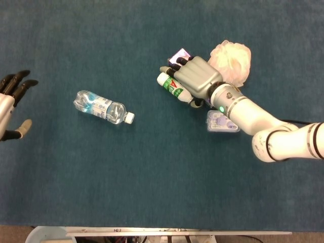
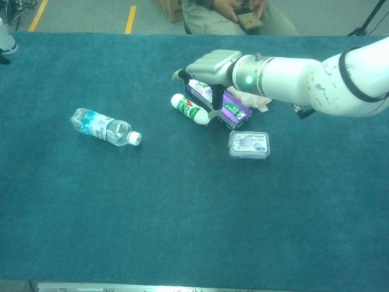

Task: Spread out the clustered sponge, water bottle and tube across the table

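Now the right hand (image 1: pixel 195 78) hangs low over the cluster on the teal cloth tabletop (image 1: pixel 162 177), palm down, its dark fingers splayed and pointing toward the upper left across the purple cardboard box (image 1: pixel 179 54) and the white tube with the green and red label (image 1: pixel 173 87). In the chest view the thumb reaches down just beside the tube, but whether it touches cannot be told; nothing is gripped, so the right hand reads as released.

The tube lies directly under the fingertips, its long axis running diagonally from upper left to lower right, almost parallel to the box beside it. By my judgement a grasp calls for the fingers to close across that axis, with the box crowding one side. The pale cream mesh bath sponge (image 1: pixel 233 59) sits just behind the right wrist, and a small clear lidded plastic case (image 1: pixel 223 121) lies partly under the forearm.

The clear plastic water bottle with a white cap (image 1: pixel 104 108) lies on its side well apart to the left, already clear of the cluster. The left hand (image 1: pixel 9 104), fingers apart and holding nothing, hovers at the left edge, far nearer the bottle than the tube.
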Tool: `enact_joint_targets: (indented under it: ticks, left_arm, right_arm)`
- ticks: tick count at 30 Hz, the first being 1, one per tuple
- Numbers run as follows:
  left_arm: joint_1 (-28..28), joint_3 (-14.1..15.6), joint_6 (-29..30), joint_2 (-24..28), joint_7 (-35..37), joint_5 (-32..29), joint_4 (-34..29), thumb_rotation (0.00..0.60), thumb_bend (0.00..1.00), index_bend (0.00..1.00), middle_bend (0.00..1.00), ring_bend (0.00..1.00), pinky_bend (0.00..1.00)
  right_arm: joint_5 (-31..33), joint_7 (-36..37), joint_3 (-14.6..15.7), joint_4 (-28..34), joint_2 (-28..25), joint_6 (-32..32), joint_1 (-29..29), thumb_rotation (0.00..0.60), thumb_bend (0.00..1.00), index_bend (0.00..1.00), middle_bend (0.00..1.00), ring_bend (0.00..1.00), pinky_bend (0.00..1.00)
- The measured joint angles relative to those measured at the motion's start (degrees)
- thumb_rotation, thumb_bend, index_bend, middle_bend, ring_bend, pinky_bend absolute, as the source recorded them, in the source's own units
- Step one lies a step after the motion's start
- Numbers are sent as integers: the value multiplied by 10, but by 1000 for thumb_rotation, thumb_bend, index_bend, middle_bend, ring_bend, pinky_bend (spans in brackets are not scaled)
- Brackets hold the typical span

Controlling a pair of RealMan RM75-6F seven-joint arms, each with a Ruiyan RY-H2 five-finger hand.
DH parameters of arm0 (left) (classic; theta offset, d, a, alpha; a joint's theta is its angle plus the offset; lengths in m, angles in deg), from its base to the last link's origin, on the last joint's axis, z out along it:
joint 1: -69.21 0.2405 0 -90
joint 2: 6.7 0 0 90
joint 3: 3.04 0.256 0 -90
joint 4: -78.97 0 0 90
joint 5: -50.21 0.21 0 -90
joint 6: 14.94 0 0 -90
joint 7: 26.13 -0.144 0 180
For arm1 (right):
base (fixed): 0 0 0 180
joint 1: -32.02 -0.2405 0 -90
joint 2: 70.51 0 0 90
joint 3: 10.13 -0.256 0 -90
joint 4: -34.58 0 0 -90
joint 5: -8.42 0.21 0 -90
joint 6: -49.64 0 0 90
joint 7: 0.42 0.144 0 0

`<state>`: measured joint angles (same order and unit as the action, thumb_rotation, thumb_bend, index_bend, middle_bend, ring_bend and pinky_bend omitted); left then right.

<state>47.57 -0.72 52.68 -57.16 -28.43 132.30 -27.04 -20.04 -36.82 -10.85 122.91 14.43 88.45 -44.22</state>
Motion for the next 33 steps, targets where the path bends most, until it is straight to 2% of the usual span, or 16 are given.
enact_joint_targets:
  ticks: [2, 10, 22, 33]
  left_arm:
    - [2, -1, -3, 1, 5, 1, 2, 600, 316, 139, 73, 95, 229]
    - [7, -5, -6, -1, 14, 5, 7, 600, 316, 139, 73, 93, 220]
    - [12, -11, -8, -2, 26, 11, 12, 600, 316, 138, 73, 92, 214]
    - [20, -12, -7, 3, 36, 15, 18, 600, 316, 138, 73, 91, 212]
  right_arm:
    - [14, -6, 5, -5, 6, 1, -8, 600, 132, 12, 205, 140, 242]
    - [52, -31, 23, -16, 26, 7, -39, 600, 133, 0, 379, 146, 215]
    - [90, -90, 61, -12, 33, 33, -72, 599, 133, 0, 380, 148, 178]
    - [104, -103, 55, -33, 60, 43, -85, 598, 133, 0, 380, 147, 178]
